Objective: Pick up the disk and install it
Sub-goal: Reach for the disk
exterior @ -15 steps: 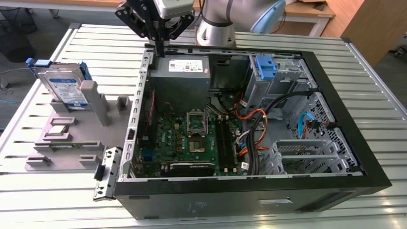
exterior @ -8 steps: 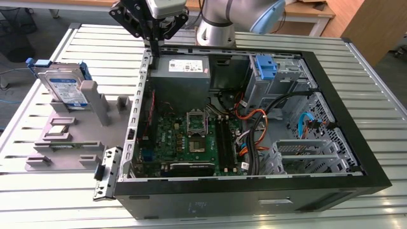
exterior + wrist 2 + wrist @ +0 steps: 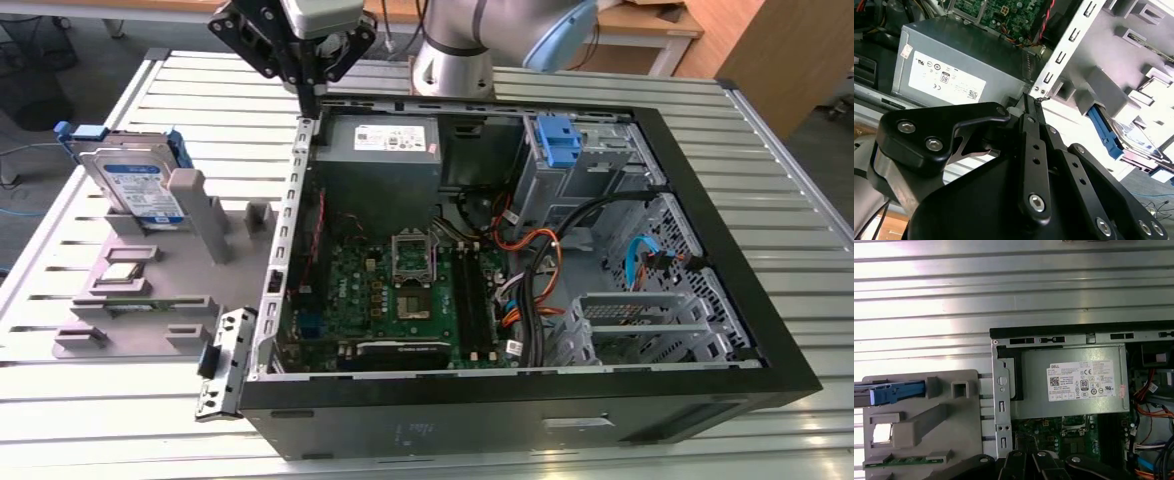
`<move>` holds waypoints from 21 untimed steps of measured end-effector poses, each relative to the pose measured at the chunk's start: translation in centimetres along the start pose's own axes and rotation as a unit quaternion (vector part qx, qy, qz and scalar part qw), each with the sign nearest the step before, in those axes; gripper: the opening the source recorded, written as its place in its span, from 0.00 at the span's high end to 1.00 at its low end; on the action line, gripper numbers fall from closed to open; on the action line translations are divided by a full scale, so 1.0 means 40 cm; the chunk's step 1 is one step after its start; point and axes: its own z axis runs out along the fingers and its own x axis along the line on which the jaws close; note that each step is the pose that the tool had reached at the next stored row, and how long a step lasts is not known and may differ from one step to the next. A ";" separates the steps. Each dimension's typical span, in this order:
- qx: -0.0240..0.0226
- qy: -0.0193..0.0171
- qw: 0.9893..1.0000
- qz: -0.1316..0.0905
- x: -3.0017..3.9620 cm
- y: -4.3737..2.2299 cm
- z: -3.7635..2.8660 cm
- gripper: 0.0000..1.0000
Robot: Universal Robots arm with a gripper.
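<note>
The disk [image 3: 134,185] stands on edge in a slot of the grey fixture [image 3: 147,290] on the slatted metal surface [image 3: 107,420], at the exterior view's left of the open computer case [image 3: 787,372] and well apart from the pincer [image 3: 307,100]. The pincer hangs over the case's corner next to the power supply [image 3: 380,140], its fingers [image 3: 1034,165] drawn together with nothing between them. In the second wrist view the disk's blue carrier [image 3: 1106,135] shows beyond the case wall
</note>
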 end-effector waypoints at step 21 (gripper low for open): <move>-0.004 0.000 1.000 0.000 0.136 -0.010 -0.002 0.90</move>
